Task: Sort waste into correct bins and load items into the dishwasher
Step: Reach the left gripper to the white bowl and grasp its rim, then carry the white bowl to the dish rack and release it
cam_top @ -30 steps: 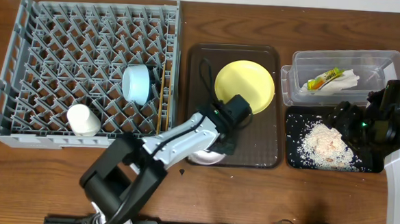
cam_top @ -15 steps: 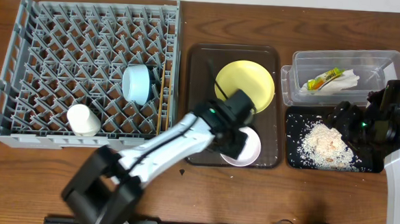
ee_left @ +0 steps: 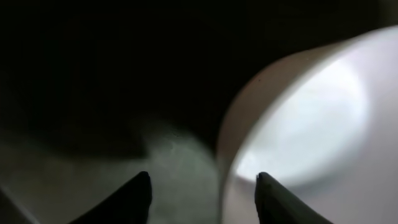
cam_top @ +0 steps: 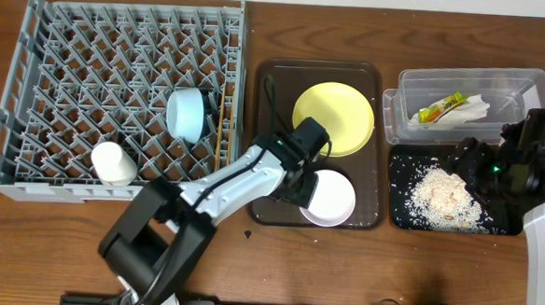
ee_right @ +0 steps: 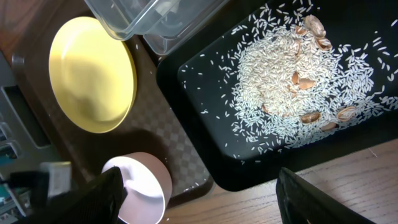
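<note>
Two left fingers (ee_left: 135, 200) apart, bowl (ee_left: 311, 124) rim between

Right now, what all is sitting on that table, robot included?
rack: one, grey, left
blue bowl: one, blue, in rack
cup: one, white, in rack
chopsticks: seemingly two, wooden, rack's right edge
brown tray: one, brown, centre
plate: one, yellow, on brown tray
pink bowl: one, pinkish, brown tray's front
tub: one, clear, back right
napkin: one, white, in tub
sachet: one, green-yellow, in tub
black tray: one, black, front right
rice: heap, whitish, in black tray
left fingers: two, dark, open astride pink bowl's rim
right fingers: two, dark, open above black tray
</note>
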You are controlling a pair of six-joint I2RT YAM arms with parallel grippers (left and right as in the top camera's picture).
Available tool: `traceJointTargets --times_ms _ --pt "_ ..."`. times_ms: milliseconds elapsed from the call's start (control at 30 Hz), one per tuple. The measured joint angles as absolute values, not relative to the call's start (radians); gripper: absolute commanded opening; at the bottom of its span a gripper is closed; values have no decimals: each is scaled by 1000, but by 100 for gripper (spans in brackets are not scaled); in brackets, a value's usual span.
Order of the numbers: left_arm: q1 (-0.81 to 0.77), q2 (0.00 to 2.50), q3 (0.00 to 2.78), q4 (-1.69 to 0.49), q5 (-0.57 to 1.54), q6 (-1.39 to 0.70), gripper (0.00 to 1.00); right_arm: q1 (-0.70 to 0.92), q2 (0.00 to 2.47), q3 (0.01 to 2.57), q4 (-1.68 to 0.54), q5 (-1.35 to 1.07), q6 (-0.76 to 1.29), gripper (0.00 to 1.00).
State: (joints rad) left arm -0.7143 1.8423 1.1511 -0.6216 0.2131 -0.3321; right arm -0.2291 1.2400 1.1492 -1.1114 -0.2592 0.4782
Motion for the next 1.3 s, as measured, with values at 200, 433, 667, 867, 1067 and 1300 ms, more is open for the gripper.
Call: traceJointTargets --times_ms 200,433,667,867,1067,1300 --pt "-714 1892 1151 -594 242 -332 8 -229 1240 1149 -1115 -259 478 77" --pt "-708 1889 1161 -628 259 -333 7 -229 1240 1149 -1115 -259 478 77" --pt "-653 1752 1255 -834 112 -331 7 -229 1240 1149 -1118 -259 478 77" --pt "-568 1535 1337 -944 -300 -311 7 -229 1240 1149 -1118 -259 478 77" --pt "-485 1482 1337 -949 -844 -242 7 -229 1240 1149 -1117 -259 478 77" --pt "-298 1536 1336 -787 -1206 -125 7 -229 1240 1149 -1118 -260 463 77"
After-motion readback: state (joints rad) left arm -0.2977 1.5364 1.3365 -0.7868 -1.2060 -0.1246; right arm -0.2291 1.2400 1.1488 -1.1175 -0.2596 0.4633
